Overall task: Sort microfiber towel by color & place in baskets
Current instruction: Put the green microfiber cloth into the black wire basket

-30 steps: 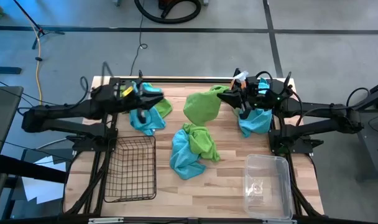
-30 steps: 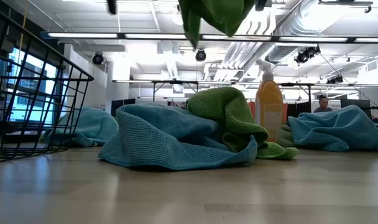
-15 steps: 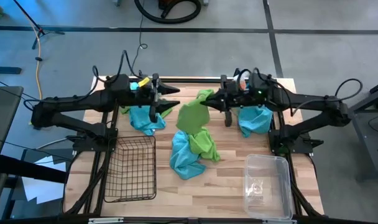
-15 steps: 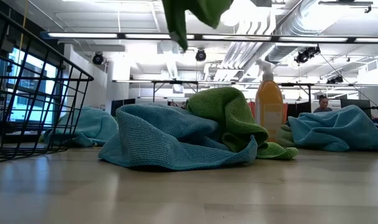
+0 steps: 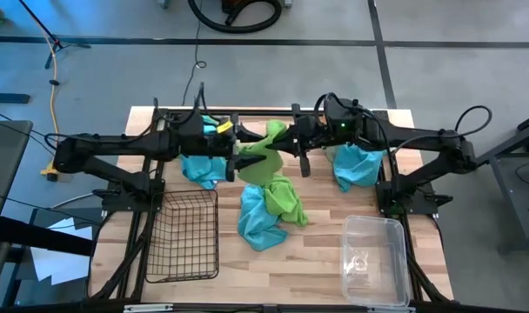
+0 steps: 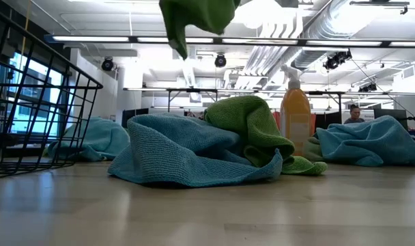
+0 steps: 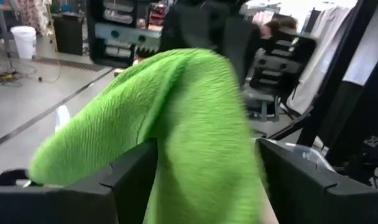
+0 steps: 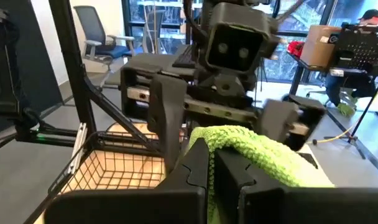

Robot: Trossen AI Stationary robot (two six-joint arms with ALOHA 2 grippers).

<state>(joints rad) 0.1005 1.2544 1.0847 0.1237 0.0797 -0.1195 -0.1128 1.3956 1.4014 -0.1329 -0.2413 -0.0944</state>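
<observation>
The left end effector (image 5: 240, 153) stands spread wide around a lime green towel (image 5: 266, 156) hanging above the table (image 5: 321, 261) middle — the right end effector (image 5: 292, 148) is clamped on its upper edge.

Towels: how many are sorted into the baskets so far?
None yet: the wire basket and the clear basket hold no towels. In hand: the right pincer holds a green towel midair between the left pincer's open fingers. Left: the mixed pile and two blue towels.
</observation>
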